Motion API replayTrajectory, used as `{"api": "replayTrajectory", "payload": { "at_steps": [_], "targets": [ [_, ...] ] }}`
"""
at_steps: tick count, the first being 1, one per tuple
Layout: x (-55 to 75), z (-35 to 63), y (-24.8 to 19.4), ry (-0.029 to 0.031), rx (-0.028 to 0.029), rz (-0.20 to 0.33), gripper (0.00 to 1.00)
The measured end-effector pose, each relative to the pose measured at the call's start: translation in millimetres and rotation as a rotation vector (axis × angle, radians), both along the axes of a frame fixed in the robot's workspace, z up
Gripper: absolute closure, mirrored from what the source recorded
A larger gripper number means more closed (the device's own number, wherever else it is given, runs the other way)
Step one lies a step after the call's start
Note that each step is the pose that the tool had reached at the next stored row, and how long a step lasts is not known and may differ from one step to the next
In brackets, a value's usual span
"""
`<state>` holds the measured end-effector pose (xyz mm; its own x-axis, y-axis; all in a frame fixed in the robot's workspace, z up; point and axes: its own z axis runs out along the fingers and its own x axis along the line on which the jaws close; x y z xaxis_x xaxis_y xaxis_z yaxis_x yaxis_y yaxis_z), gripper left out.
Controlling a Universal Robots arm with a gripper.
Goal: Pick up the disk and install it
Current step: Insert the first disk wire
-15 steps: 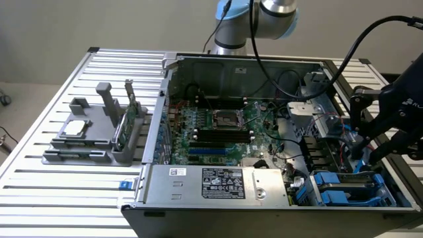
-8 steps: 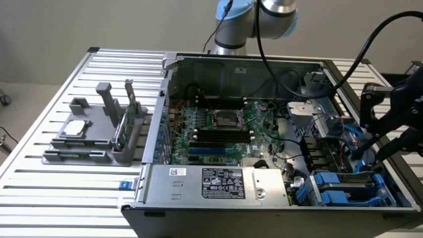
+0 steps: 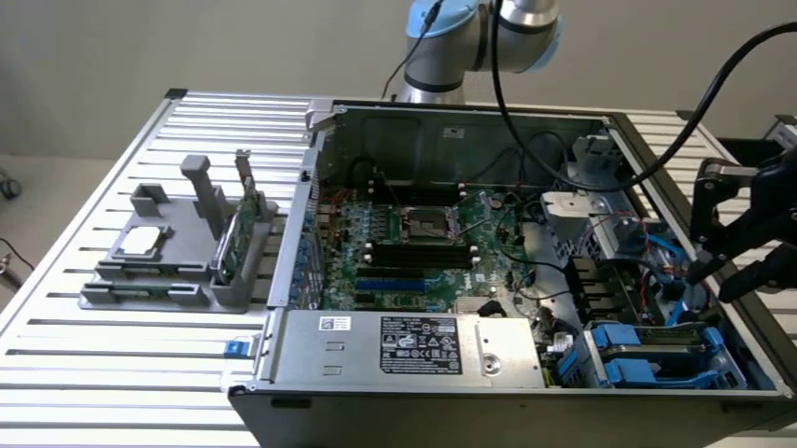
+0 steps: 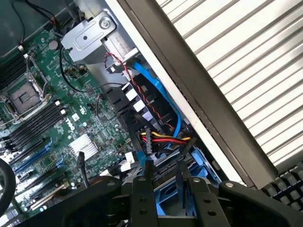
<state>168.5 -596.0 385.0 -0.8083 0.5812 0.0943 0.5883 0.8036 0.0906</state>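
The disk (image 3: 656,343), silver-grey in a blue carrier, lies flat in the drive bay at the near corner of the open computer case (image 3: 373,364), on the exterior view's right. My gripper (image 3: 719,283) hangs just above and behind that bay, apart from the disk. Its two black fingers stand apart with nothing between them. In the wrist view the gripper (image 4: 164,170) looks down on the blue carrier of the disk (image 4: 166,199), with red and yellow power cables (image 4: 165,139) just beyond the fingertips.
A grey fixture (image 3: 162,280) on the slatted table at the exterior view's left holds a small silver processor chip (image 3: 142,241) and an upright green card (image 3: 243,229). Inside the case are the motherboard (image 3: 424,252), the power supply (image 3: 412,345), blue data cables (image 4: 156,90) and a metal bracket (image 4: 87,35).
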Motion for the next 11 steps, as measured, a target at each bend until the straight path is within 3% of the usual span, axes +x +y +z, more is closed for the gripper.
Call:
{"api": "replayTrajectory", "payload": {
  "at_steps": [11],
  "targets": [
    [0.0, -9.7, -5.0, -0.0001, 0.0074, -0.082, 0.67]
  ]
}}
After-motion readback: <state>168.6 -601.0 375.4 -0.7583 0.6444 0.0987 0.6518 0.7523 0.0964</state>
